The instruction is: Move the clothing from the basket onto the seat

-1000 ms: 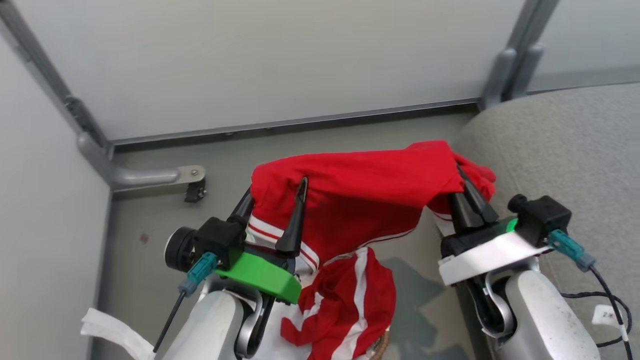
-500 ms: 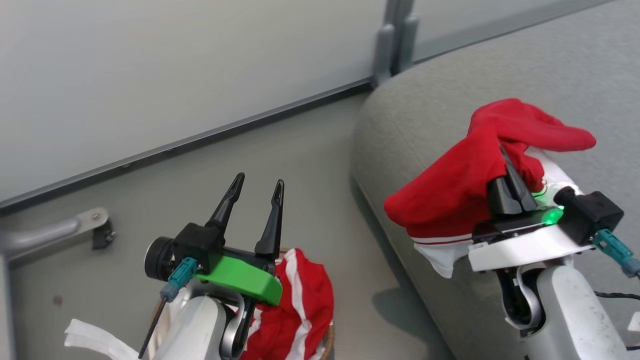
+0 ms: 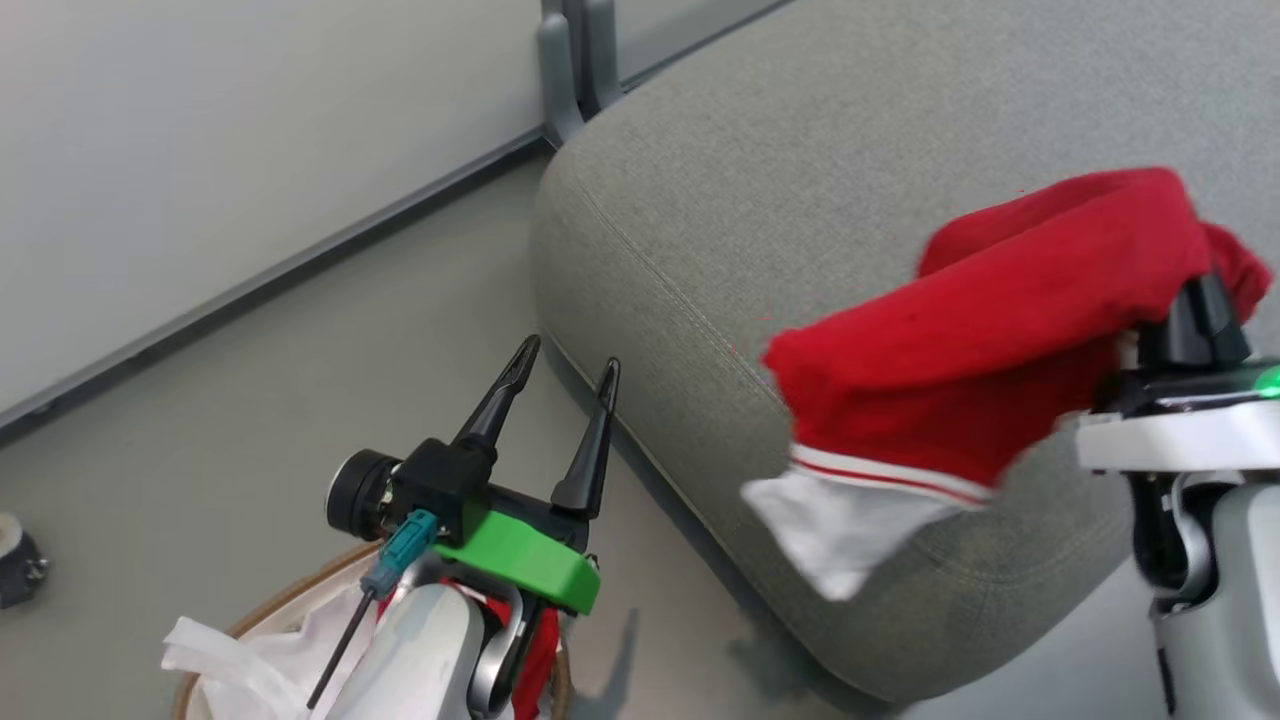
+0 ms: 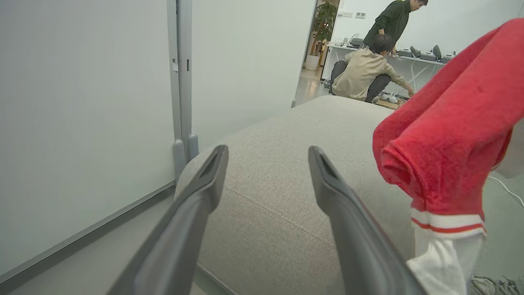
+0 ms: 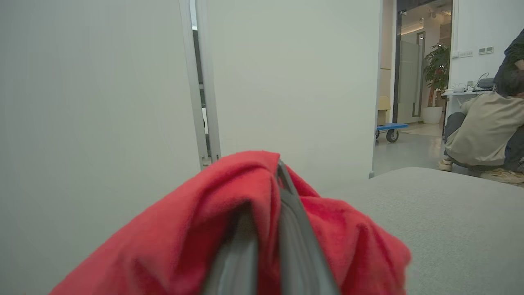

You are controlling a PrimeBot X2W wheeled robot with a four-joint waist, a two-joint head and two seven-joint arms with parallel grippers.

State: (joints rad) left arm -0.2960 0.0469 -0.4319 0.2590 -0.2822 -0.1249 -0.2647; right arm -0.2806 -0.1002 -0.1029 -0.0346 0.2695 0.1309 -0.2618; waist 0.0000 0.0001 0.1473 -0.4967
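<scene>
Red garment grip: my right end effector [image 3: 1197, 305] has its two dark fingers pressed together, pinching the red garment [image 3: 990, 330]; the cloth drapes over the fingertips and hides them.
Garment hang: from the pinch the cloth sags toward my left side. It ends in a red-and-white striped band and a white hem [image 3: 835, 520], which dangles lowest.
Garment position: it hangs over the near rounded corner of the seat [image 3: 800, 200]. I cannot tell whether the hem touches the upholstery.
Left end effector [image 3: 570, 355]: fingers spread wide with nothing between them, tips pointing up toward the seat's front edge, well apart from the garment.
Basket [image 3: 290, 600]: under my left forearm at the bottom of the head view. I see an arc of its brown woven rim, a crumpled white liner bag [image 3: 250, 650] inside, and a second red piece [image 3: 540, 640] showing just beside the forearm.
Seat detail: light grey fabric with a stitched seam running along the edge.
Floor [image 3: 250, 400]: grey, lying between basket and seat.
Wall [image 3: 200, 130]: pale panels joined at a grey post [image 3: 570, 60] behind the seat's corner.
Background: in the left wrist view, beyond the seat, a crouching person [image 4: 364, 69] in a beige top and a standing person [image 4: 393, 18] in a dark top are at a table [image 4: 423, 60] carrying equipment.
</scene>
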